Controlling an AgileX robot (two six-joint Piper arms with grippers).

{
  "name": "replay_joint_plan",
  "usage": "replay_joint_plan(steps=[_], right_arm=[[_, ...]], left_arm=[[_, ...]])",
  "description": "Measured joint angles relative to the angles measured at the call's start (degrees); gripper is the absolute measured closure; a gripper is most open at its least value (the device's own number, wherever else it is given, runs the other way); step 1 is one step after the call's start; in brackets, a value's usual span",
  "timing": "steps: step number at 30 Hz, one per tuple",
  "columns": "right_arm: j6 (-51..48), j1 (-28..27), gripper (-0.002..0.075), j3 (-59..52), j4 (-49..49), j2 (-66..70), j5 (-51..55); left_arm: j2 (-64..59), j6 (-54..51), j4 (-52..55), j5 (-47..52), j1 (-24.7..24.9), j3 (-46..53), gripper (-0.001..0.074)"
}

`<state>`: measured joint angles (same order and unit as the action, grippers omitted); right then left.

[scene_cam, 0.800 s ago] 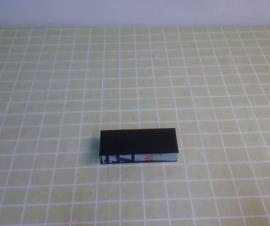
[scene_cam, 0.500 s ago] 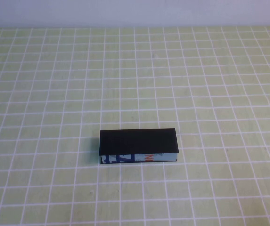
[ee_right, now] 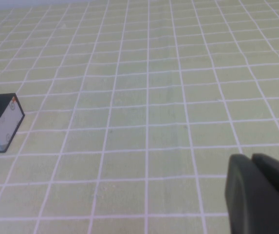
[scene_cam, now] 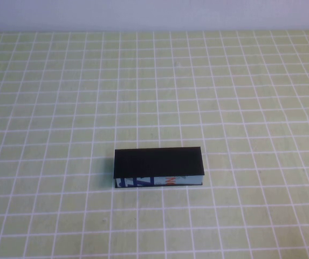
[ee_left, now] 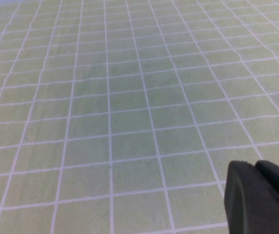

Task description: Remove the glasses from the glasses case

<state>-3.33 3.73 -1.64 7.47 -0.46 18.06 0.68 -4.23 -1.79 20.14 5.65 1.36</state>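
One shut glasses case (scene_cam: pixel 158 167), print unreadable, left pincer (ee_left: pixel 258 197), right pincer (ee_right: pixel 261 192), openings unclear.

Matte black lid on the glasses case (scene_cam: pixel 158 161), with a white near side printed in blue and orange-red. Pale yellow-green table cover (scene_cam: pixel 240 97) ruled in a thin white grid. Plain greyish-white wall (scene_cam: pixel 154 13) at the far edge. Black left gripper (ee_left: pixel 258 200) and black right gripper (ee_right: pixel 261 195), each off at its own side.

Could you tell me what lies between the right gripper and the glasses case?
Only bare table: the right wrist view shows nothing between the right gripper and the case.
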Motion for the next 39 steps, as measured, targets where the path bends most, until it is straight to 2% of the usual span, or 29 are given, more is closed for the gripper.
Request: replay_joint_plan(steps=[4,10,16,20,25,30,34,39], right_arm=[[0.0,0.0,0.0743,0.0,0.0,0.0,0.0],[0.0,0.0,0.0743,0.0,0.0,0.0,0.0],[0.0,0.0,0.0743,0.0,0.0,0.0,0.0],[0.0,0.0,0.0743,0.0,0.0,0.0,0.0],[0.0,0.0,0.0743,0.0,0.0,0.0,0.0],[0.0,0.0,0.0743,0.0,0.0,0.0,0.0],[0.0,0.0,0.0743,0.0,0.0,0.0,0.0],[0.0,0.0,0.0743,0.0,0.0,0.0,0.0]], left_arm=[[0.0,0.0,-6.3,-2.3,0.0,0.0,0.0739],[0.0,0.0,-25.2,-8.5,0.0,0.0,0.0739],[0.0,0.0,-38.5,-14.2,0.0,0.0,0.0739],[-2.9,-1.1,-38.8,-8.8,0.0,-6.0,0.0739],[-20.3,-1.8,-35.1,6.6,0.0,-20.5,0.0739],[-39.4,-9.7,-34.4,19.7,0.0,-32.9,0.0739],[-53.8,-17.1,-34.8,23.0,0.0,-41.7,0.0739],[-71.0,-29.1,-42.2,23.1,0.0,-50.7,0.0739]])
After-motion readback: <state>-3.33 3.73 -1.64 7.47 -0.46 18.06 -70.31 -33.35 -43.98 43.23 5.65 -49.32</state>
